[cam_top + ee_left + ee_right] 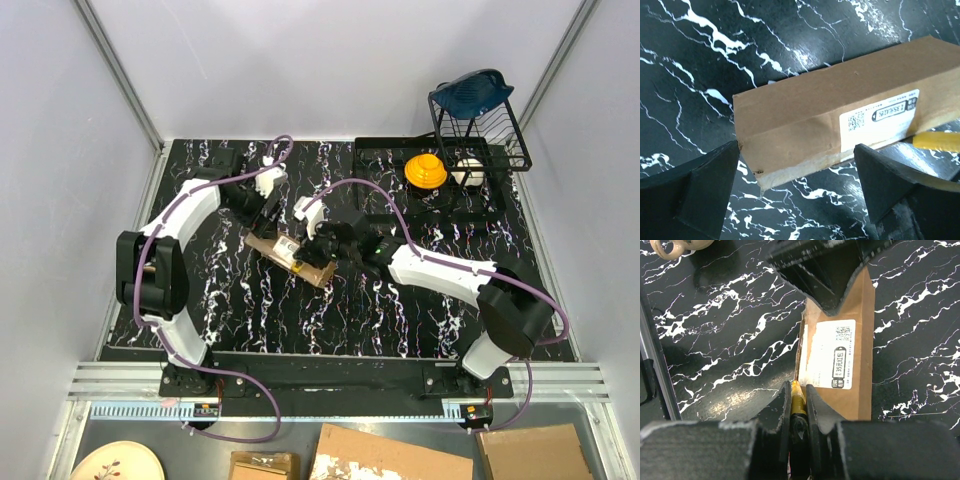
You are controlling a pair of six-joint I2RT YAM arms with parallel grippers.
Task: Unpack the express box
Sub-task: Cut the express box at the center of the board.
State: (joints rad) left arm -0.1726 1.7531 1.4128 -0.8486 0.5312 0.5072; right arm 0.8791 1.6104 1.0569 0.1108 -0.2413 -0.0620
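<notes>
Right gripper (797, 388) pinching utility knife (798, 402) meets express box (862, 315) at a long edge; left gripper (796, 150), wide, hovers over its far end.

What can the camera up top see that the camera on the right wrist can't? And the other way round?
Only the top view: the whole left arm and right arm, the black wire rack at the back, and a yellow object near it. Only the right wrist view: up close, the right gripper pinching a thin yellow tool at the box's edge, and the print on the white label. Both: the express box on the black marbled table.
</notes>
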